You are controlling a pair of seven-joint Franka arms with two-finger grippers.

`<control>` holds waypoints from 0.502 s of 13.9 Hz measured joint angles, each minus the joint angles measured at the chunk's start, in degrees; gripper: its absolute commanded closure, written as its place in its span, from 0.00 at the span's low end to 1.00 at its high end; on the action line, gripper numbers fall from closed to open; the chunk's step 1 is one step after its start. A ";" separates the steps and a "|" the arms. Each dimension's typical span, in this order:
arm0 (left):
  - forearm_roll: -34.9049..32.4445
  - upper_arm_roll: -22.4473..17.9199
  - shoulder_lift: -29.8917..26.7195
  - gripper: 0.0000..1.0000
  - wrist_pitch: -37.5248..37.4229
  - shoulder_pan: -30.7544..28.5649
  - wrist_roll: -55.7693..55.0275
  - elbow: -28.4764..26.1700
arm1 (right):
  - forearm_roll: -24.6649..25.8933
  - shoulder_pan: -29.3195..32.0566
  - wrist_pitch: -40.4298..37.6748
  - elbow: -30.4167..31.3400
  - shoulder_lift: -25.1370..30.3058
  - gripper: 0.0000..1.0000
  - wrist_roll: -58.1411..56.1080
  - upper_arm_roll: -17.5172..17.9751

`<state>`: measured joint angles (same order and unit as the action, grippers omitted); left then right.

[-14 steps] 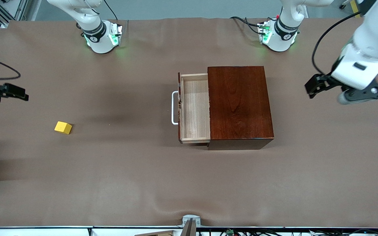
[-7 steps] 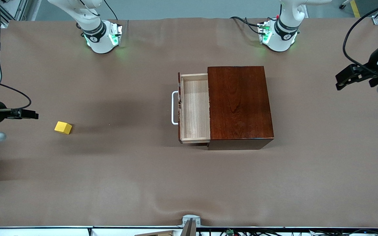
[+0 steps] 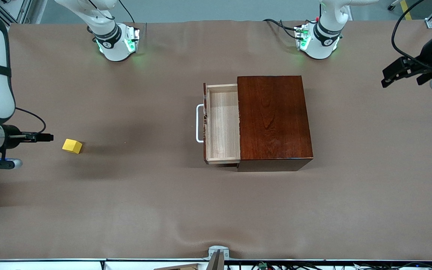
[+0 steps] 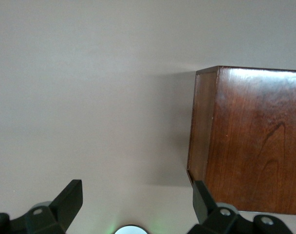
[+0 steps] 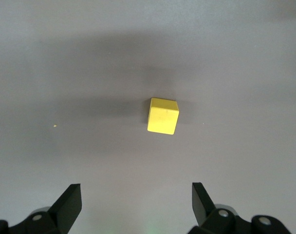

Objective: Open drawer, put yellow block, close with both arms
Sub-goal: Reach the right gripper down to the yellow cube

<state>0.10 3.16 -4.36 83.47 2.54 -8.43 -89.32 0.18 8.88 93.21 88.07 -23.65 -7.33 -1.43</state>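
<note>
front view: right gripper (image 3: 49,137), jaws wide, hangs just beside the yellow block (image 3: 72,146) on the worktop (image 3: 144,195). the drawer (image 3: 221,123) stands pulled out mid-worktop. left gripper (image 3: 390,75), jaws wide, hovers at the left arm's end.

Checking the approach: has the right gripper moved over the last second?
Yes. The right gripper has dropped lower in the front view and closed in on the yellow block, which has stayed put.

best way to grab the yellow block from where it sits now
Grip the yellow block across two flat, parallel side faces, coming straight down from above. It sits alone on the bare table, slightly turned, so the open right gripper probably needs a small wrist twist to square up.
</note>
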 measured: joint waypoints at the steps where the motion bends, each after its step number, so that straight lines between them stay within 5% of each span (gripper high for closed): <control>1: 0.01 0.05 -0.43 0.00 0.00 0.00 0.06 -0.39 | -0.14 0.28 1.31 0.92 -0.40 0.00 0.00 0.00; 7: 0.02 0.25 -0.60 0.00 -0.11 0.00 0.07 -1.04 | -2.44 0.92 5.20 6.49 -3.43 0.00 3.41 -0.02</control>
<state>0.12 3.41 -4.96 83.35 2.54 -8.37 -90.37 -2.26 9.80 98.41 94.56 -27.08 -3.93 -1.46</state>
